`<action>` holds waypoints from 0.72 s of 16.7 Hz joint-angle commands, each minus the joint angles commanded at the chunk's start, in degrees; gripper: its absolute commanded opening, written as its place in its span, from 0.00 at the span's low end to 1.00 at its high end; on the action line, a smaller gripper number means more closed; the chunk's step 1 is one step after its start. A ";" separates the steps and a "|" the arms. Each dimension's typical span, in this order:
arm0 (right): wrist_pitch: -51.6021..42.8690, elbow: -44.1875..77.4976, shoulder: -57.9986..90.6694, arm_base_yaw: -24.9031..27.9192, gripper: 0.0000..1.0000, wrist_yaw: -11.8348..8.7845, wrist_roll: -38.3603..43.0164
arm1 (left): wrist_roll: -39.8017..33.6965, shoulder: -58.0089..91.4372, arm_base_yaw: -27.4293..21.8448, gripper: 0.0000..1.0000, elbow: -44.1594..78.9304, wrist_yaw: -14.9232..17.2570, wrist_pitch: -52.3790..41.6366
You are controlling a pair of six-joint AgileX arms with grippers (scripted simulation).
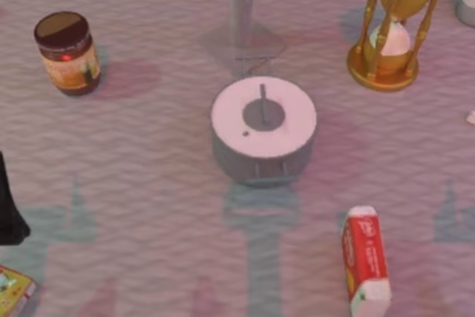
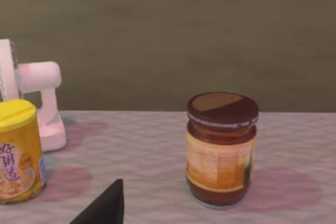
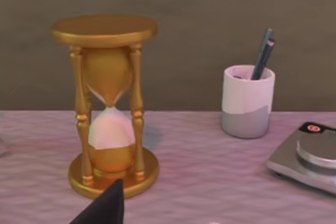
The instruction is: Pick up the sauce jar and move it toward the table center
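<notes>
Covering the table, pink-lilac zigzag cloth [image 1: 148, 168] bears the sauce jar [image 1: 67, 52]; finger state unreadable.

grey cylinder [image 1: 263, 139] mid-bench | hourglass [image 1: 393, 24] far right, upright | red-white carton [image 1: 365, 261] lying near right | pen cup [image 3: 247, 100] | yellow can [image 2: 18, 150]
</notes>
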 joint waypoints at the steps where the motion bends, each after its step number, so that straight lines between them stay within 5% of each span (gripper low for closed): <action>1: 0.00 0.00 0.00 0.00 1.00 0.00 0.00 | 0.00 0.00 0.00 1.00 0.00 0.00 0.00; 12: 0.00 0.00 0.00 0.00 1.00 0.00 0.00 | 1.51 21.74 -0.88 1.00 20.23 2.17 -13.64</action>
